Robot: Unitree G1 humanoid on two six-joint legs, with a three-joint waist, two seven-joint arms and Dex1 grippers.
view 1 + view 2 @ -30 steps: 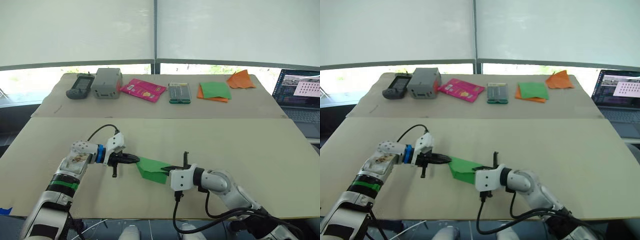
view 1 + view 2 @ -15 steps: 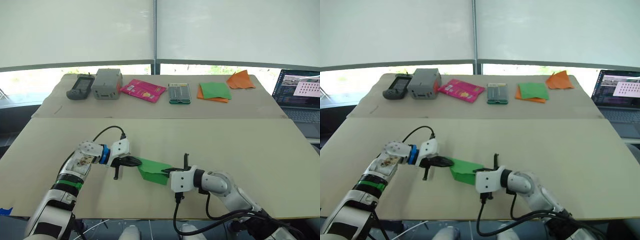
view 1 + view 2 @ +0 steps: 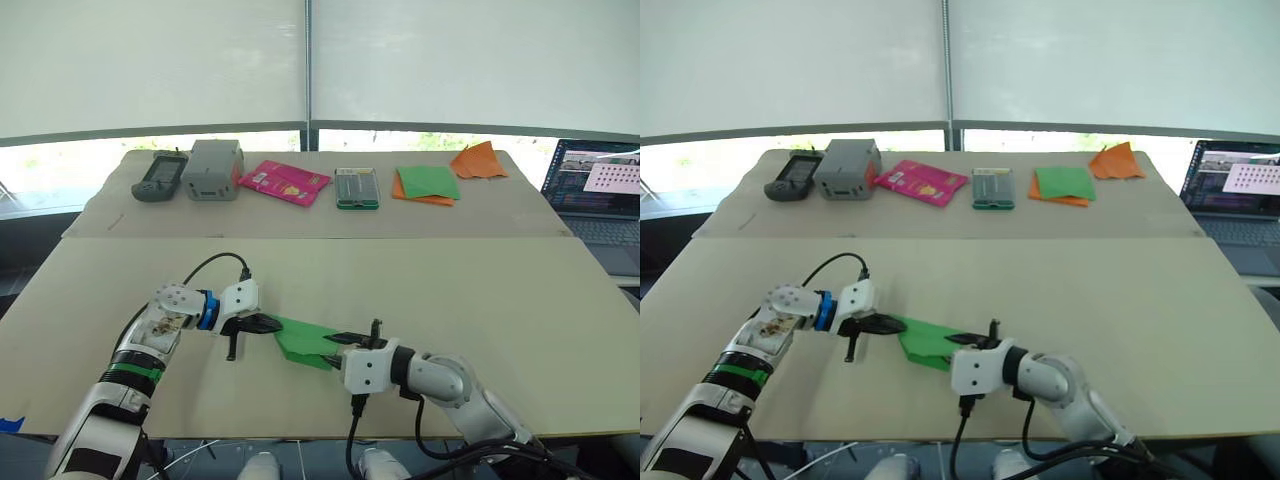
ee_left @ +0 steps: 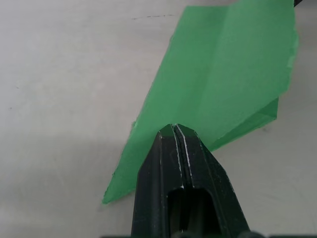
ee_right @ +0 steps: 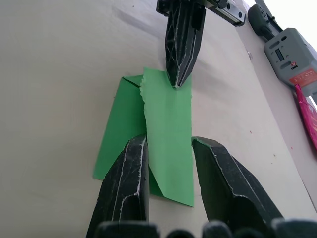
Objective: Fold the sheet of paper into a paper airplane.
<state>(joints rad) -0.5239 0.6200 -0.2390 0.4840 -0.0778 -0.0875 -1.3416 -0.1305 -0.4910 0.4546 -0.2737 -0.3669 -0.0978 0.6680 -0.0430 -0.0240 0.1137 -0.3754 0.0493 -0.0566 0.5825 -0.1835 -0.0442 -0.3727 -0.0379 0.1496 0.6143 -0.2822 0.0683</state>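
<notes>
Left gripper [image 4: 174, 130]: two black tapered fingers, ridged inner faces pressed together, tips resting on top of the sheet of paper [image 3: 305, 340] near its far-left corner. White wrist housing with a blue ring behind, black cable looped above it.

Right gripper [image 5: 168, 148]: two black fingers with scuffed, matte pads, spread apart; the upper flap of the sheet runs between them, neither pad visibly closed on it. White cylindrical wrist, black cable trailing off the desk edge.

Sheet of paper: thin, bright green, plain, folded into a long narrow form with a straight lengthwise crease; one layer lies flat on the desk, a second layer is raised over it. One short edge is ragged. It lies near the front edge of the near desk [image 3: 480, 290], between the two grippers.

Near desk: pale beige, matte, faintly scuffed board surface.

Far desk [image 3: 520, 215]: same beige board, butted against the near one. In a row along it, from the robot's left:
- handheld device [image 3: 160, 175], dark grey, rounded
- box-shaped unit [image 3: 212, 168], grey, blocky
- packet [image 3: 286, 181], flat, pink, printed
- flat case [image 3: 357, 187], rectangular, dark green with a pale ribbed face
- stack of sheets [image 3: 427, 185], green over orange, square
- orange paper piece [image 3: 479, 160], pointed, folded

Laptop [image 3: 598, 190]: open, lit screen, at the far right beside the desks.
</notes>
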